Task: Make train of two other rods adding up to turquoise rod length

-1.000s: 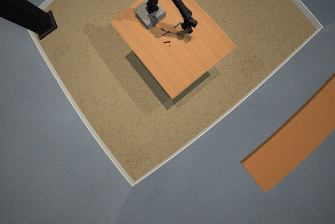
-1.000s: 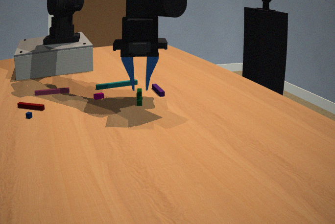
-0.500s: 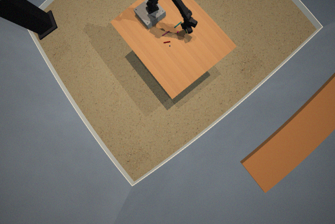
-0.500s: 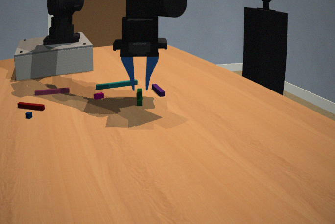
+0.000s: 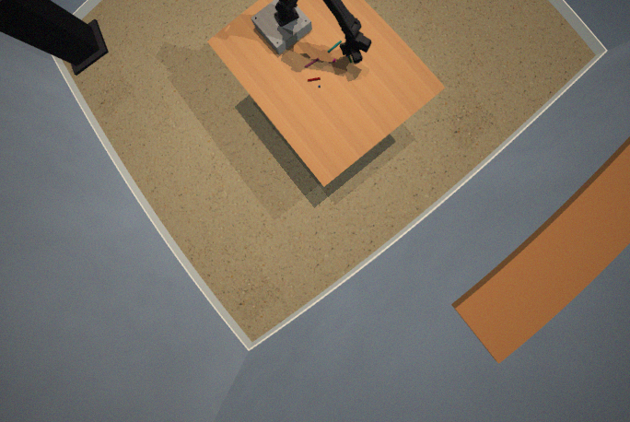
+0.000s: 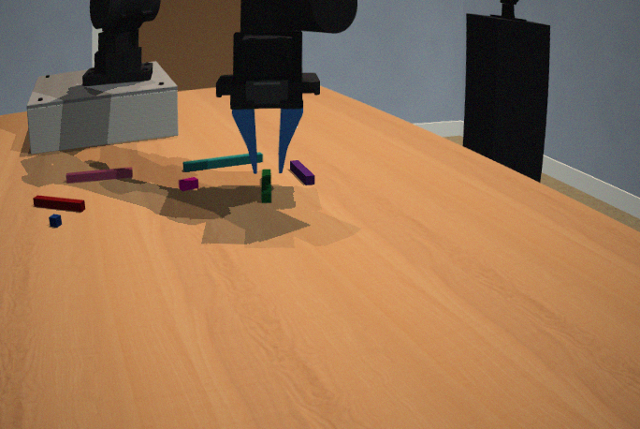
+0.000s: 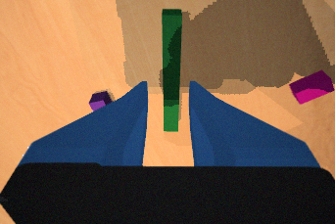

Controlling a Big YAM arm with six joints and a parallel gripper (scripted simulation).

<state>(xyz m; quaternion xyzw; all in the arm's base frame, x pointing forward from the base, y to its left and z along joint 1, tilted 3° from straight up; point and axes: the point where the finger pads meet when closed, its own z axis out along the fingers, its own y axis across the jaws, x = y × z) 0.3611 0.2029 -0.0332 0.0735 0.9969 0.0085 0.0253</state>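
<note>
The green rod (image 6: pixel 266 185) lies flat on the table in the arm's shadow; in the wrist view (image 7: pixel 171 73) it runs straight away from me. My gripper (image 6: pixel 267 170) hangs just above its near end. The blue fingers stand a little apart, one on each side of the rod, with a gap to each side. They hold nothing. The turquoise rod (image 6: pixel 221 161) lies just behind the fingers. The short magenta rod (image 6: pixel 188 183) is to the left, but to the right in the wrist view (image 7: pixel 311 87). A purple rod (image 6: pixel 301 171) lies close on the right.
A long pinkish-purple rod (image 6: pixel 98 174), a red rod (image 6: pixel 58 203) and a small blue cube (image 6: pixel 54 220) lie at the left. The arm's grey base (image 6: pixel 101 108) stands behind them. A black pedestal (image 6: pixel 504 92) stands off the table at the right.
</note>
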